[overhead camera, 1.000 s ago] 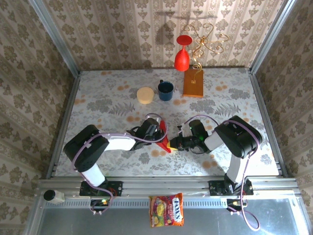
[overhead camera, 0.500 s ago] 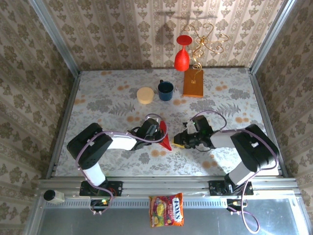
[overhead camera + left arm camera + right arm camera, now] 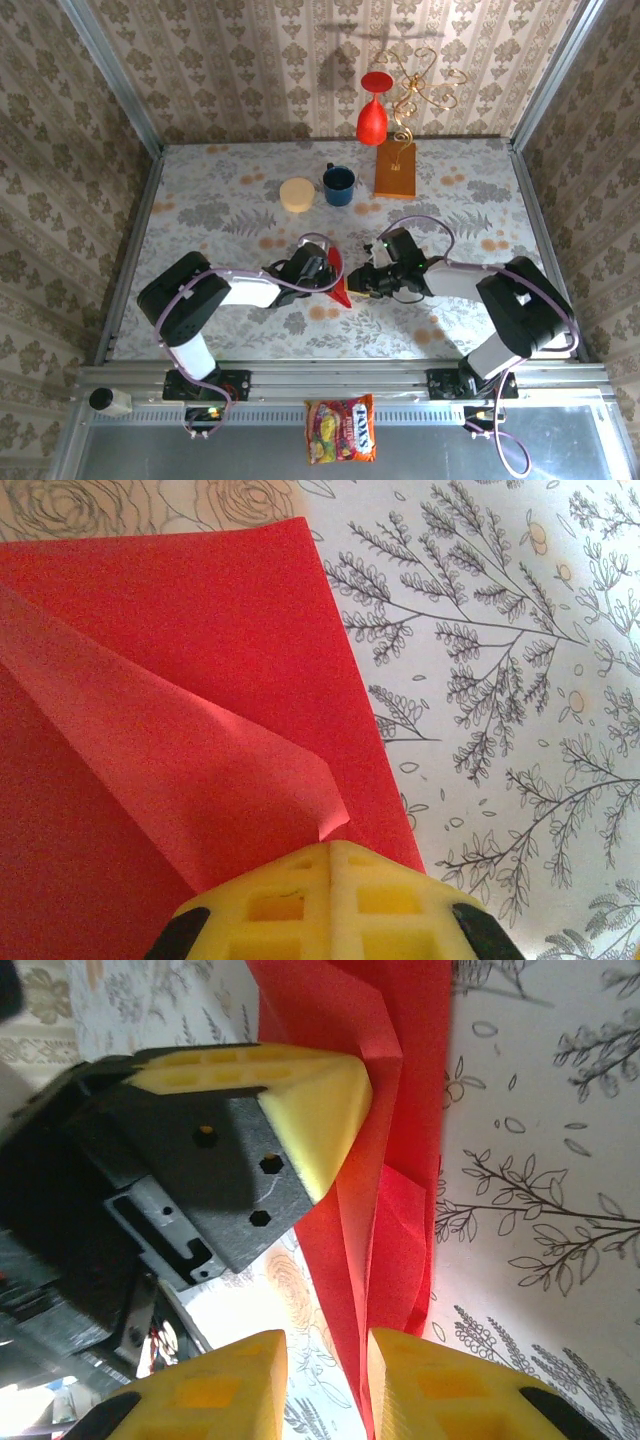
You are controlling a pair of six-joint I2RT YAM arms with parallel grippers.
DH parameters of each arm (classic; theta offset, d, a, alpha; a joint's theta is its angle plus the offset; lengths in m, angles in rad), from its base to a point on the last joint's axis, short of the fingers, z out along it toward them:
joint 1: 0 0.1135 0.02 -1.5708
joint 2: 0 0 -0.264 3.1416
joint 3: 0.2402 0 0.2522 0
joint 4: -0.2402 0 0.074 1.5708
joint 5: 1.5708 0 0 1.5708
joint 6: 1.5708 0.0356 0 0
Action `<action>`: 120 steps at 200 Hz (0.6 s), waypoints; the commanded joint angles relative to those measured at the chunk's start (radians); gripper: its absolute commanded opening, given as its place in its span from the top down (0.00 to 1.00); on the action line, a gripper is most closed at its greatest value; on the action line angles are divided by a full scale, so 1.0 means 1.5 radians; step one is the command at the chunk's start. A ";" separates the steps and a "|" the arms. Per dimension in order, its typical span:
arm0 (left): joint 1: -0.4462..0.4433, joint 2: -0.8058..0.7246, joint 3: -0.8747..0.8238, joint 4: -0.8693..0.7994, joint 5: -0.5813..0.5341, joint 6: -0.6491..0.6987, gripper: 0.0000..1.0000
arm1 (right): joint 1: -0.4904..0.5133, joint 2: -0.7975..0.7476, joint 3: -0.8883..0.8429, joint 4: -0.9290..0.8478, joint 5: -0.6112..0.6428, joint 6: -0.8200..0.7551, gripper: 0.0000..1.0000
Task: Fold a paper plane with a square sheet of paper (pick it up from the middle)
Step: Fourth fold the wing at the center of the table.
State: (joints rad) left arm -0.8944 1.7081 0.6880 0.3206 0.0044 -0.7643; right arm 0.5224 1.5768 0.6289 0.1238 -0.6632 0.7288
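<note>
Floral-patterned tabletop point(image 3: 200, 190) carries the work; left gripper point(image 3: 330, 852) is closed, pads pressed together on a lifted flap of the square sheet of paper point(image 3: 200, 660); the sheet spreads ahead of those fingertips, creased and partly folded; right gripper point(image 3: 326, 1348) is narrowly parted, a folded red edge lying within the gap beside one finger; firm contact there cannot be confirmed.
</note>
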 commanded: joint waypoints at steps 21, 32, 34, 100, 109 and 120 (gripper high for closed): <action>-0.011 -0.020 0.012 -0.046 -0.011 0.014 1.00 | 0.019 0.042 0.005 0.013 0.017 -0.001 0.72; -0.012 -0.022 0.011 -0.048 -0.012 0.015 1.00 | 0.020 0.047 0.003 0.017 0.018 0.000 0.72; -0.012 -0.022 0.012 -0.049 -0.013 0.015 1.00 | 0.020 0.048 0.003 0.019 0.018 0.000 0.72; -0.024 -0.031 0.022 -0.058 -0.018 0.011 1.00 | 0.020 0.059 0.009 0.023 0.019 -0.004 0.76; -0.025 -0.032 0.023 -0.058 -0.018 0.012 1.00 | 0.021 0.059 0.012 0.024 0.017 -0.003 0.78; -0.028 -0.032 0.026 -0.062 -0.019 0.013 1.00 | 0.021 0.057 0.013 0.023 0.018 -0.002 0.80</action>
State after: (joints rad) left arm -0.9234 1.6867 0.6975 0.2661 -0.0082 -0.7624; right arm 0.5484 1.6547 0.6285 0.1329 -0.6491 0.7288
